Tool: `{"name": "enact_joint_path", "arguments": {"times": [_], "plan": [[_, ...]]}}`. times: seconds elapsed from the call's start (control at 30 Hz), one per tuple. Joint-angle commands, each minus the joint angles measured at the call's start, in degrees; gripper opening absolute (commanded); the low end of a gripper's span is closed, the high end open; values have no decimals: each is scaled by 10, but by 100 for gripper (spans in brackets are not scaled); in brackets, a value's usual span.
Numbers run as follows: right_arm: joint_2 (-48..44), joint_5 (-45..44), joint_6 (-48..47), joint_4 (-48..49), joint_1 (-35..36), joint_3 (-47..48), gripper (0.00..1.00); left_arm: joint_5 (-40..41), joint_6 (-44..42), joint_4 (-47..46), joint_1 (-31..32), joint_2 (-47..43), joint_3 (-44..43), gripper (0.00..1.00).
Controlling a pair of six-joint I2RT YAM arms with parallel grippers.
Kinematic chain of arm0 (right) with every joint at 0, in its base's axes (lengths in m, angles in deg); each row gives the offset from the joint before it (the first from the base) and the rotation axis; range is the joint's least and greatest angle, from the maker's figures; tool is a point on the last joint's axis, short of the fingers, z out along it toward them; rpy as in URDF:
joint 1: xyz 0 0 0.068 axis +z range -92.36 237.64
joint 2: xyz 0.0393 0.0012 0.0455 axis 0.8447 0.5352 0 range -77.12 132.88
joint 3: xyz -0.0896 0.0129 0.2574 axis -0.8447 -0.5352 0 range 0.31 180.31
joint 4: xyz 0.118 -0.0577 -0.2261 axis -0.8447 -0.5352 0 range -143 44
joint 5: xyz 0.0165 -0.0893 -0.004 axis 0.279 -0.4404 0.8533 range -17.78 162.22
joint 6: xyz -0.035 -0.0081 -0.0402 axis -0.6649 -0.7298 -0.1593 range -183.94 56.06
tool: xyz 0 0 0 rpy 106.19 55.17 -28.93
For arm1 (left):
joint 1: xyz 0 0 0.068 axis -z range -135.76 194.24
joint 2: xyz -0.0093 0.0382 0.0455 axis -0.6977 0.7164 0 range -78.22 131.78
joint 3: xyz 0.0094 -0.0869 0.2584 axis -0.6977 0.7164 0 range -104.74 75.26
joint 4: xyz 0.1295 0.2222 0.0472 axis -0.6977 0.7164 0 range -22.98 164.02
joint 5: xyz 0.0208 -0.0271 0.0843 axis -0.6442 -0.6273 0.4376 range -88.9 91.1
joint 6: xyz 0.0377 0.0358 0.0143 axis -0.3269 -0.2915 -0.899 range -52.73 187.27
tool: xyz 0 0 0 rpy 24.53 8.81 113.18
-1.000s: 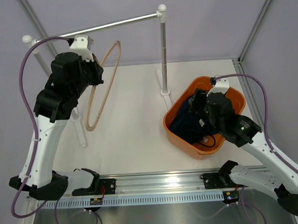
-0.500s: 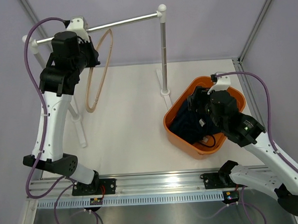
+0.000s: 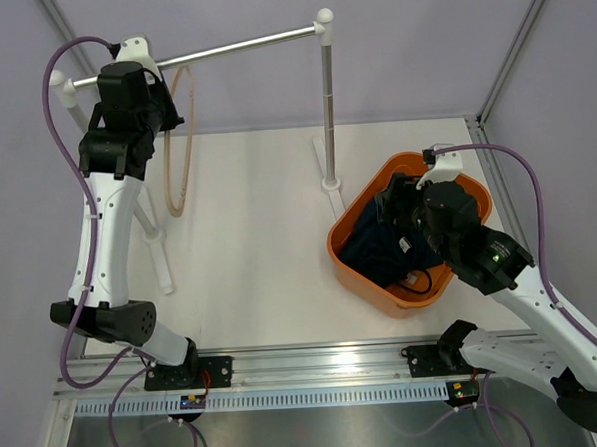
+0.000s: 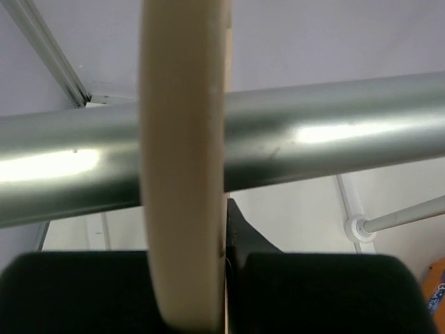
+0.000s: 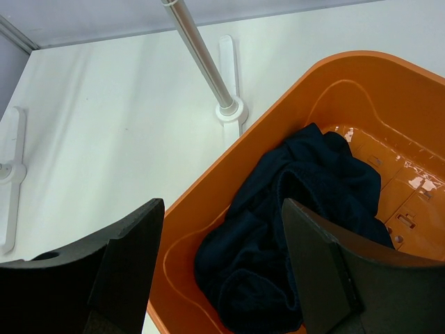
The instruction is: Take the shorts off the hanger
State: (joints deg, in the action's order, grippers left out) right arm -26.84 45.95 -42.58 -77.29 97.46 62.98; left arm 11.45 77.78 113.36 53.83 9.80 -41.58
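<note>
Left end effector [image 4: 193,278] clamped on light tan wooden hanger [image 4: 184,174], now raised bare to silver metal rail [image 4: 334,139], far left | right end effector [image 5: 221,209] apart above orange plastic tub [image 5: 229,160] | dark navy cloth shorts [image 5: 292,209] inside tub, right | removal looks done.

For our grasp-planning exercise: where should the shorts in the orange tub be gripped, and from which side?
Probably pinch the raised fold of the shorts at the heap's middle, coming straight down from above: the tub walls block every sideways approach.

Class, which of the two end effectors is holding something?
The left end effector, clamped on the hanger; the right end effector hangs open above the shorts.
</note>
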Motion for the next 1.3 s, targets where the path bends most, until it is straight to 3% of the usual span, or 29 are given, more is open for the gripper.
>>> {"name": "enact_joint_path", "arguments": {"times": [0.0,0.2,0.33,0.43,0.47,0.57,0.7,1.03,1.27], "plan": [[-1,10,-4,14,-3,12,77,4,7,-42,-6,9,23,7],[-2,13,-3,8,-4,7,77,-5,17,-57,-6,2,63,13],[-7,12,-4,7,-4,3,77,-14,22,-71,-6,-15,91,22],[-8,12,-4,5,-3,3,77,-18,24,-80,-6,-35,107,38],[-8,12,-5,4,-3,4,78,-19,24,-89,-6,-41,115,50],[-11,15,-8,3,-4,4,78,-37,22,-99,-5,-65,127,67],[-19,19,-11,9,-3,-4,80,-40,21,-95,-2,-94,144,79],[-33,32,-13,27,-4,-28,84,-24,7,-109,51,-232,223,82],[-41,38,-12,53,-4,-51,88,-1,-28,-122,220,-337,296,82]]}}
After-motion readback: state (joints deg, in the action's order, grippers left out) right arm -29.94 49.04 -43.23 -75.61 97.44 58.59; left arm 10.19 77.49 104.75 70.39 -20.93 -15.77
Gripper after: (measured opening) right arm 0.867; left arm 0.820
